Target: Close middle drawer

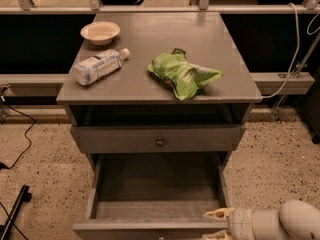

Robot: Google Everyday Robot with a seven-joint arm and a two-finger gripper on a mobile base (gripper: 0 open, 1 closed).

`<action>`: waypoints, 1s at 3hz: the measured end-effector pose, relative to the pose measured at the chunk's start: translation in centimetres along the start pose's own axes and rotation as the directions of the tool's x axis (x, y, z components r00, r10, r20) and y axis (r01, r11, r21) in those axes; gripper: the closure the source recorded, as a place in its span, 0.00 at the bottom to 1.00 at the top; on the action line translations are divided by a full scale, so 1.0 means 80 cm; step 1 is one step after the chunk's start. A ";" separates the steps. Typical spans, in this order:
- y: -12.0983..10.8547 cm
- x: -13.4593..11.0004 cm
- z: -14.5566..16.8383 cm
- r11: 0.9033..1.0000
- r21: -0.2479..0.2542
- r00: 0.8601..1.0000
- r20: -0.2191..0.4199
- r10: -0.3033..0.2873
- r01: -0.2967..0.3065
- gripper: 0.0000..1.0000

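The middle drawer [157, 184] is pulled far out, and its grey inside is empty. Its front [150, 229] runs along the bottom edge of the view, with the small dark knob just showing at the edge. My gripper [217, 224], pale with a rounded white wrist, comes in from the lower right. It is at the drawer's front right corner, level with the top of the front panel. The uppermost drawer front [159, 140], with its round knob, sits above it, with a dark gap under the cabinet top. The lowest drawer is hidden.
On the cabinet top [225, 59] lie a green chip bag [182, 75], a plastic water bottle on its side [97, 66] and a small pale bowl [100, 32]. A black cable [20, 139] trails on the speckled floor at left. A railing and a ledge run behind.
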State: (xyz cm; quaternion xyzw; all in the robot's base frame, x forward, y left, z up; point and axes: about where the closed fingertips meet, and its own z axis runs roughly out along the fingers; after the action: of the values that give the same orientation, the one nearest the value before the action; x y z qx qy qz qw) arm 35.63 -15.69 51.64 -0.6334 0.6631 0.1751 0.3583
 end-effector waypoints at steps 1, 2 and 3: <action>0.011 -0.011 -0.008 0.999 -0.052 0.996 0.092 -0.002 0.007 0.73; 0.030 0.006 0.016 0.995 -0.104 0.999 0.049 0.003 0.002 0.96; 0.042 0.032 0.048 0.996 -0.091 1.000 0.001 -0.009 0.009 1.00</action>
State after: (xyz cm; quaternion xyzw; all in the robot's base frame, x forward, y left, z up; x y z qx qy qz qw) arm 33.49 -14.40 46.47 -0.6519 0.6517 0.2035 0.3301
